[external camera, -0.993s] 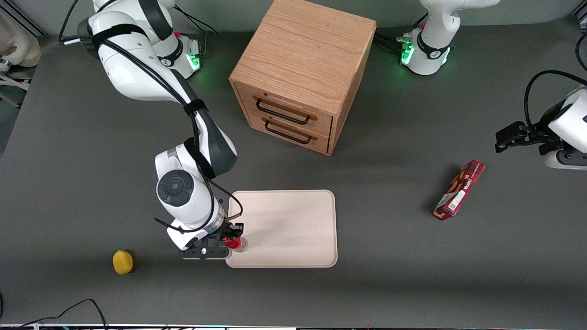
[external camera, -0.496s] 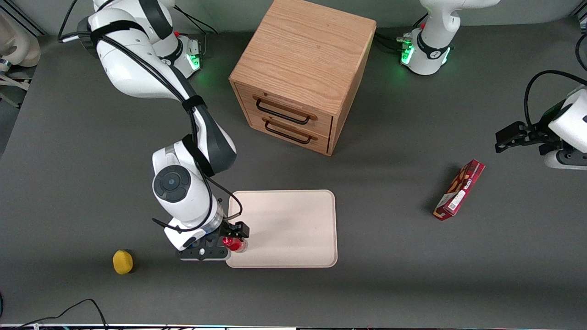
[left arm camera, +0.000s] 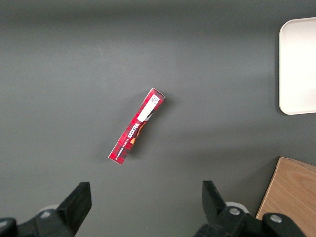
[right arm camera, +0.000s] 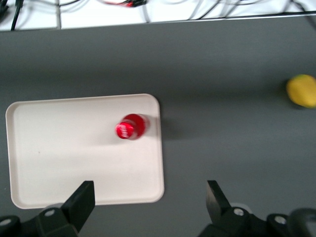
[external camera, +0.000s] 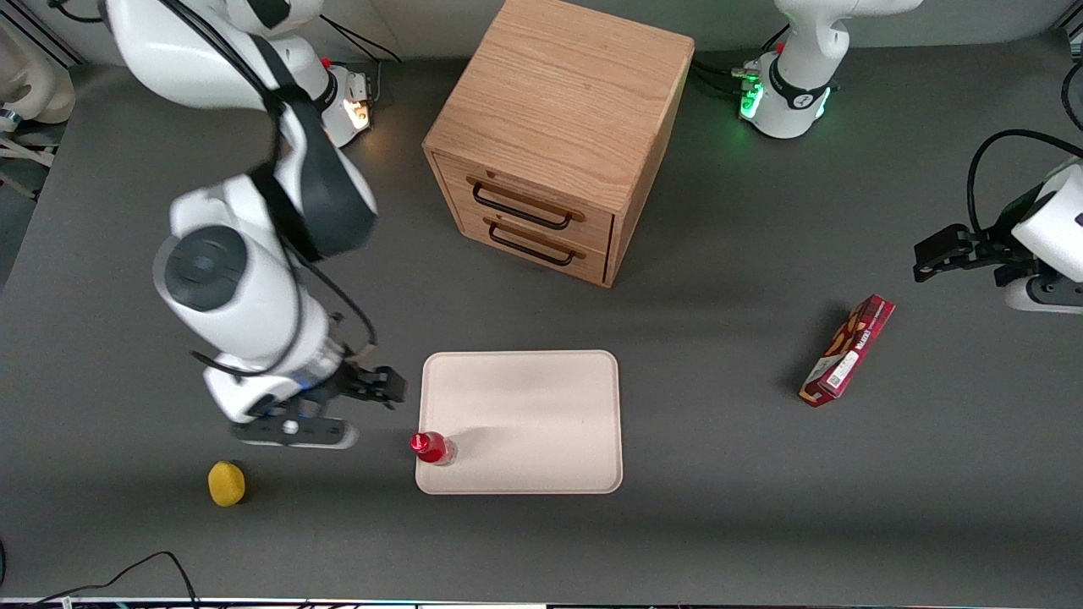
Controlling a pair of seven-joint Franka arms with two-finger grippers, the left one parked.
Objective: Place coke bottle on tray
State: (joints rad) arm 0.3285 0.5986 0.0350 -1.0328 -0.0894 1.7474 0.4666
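Observation:
The coke bottle, small and red with a red cap, stands upright on the pale tray, in the tray's corner nearest the front camera at the working arm's end. My right gripper is open and holds nothing. It hangs raised above the bare table beside that end of the tray, apart from the bottle. In the right wrist view the coke bottle is seen from above on the tray, and the gripper has its fingers spread wide over the tray's corner.
A wooden drawer cabinet with two closed drawers stands farther from the front camera than the tray. A red snack box lies toward the parked arm's end. A yellow round object sits on the table near the working arm.
My gripper opened and let go of the coke bottle, then rose and drew away toward the working arm's end. The bottle stays upright on the tray.

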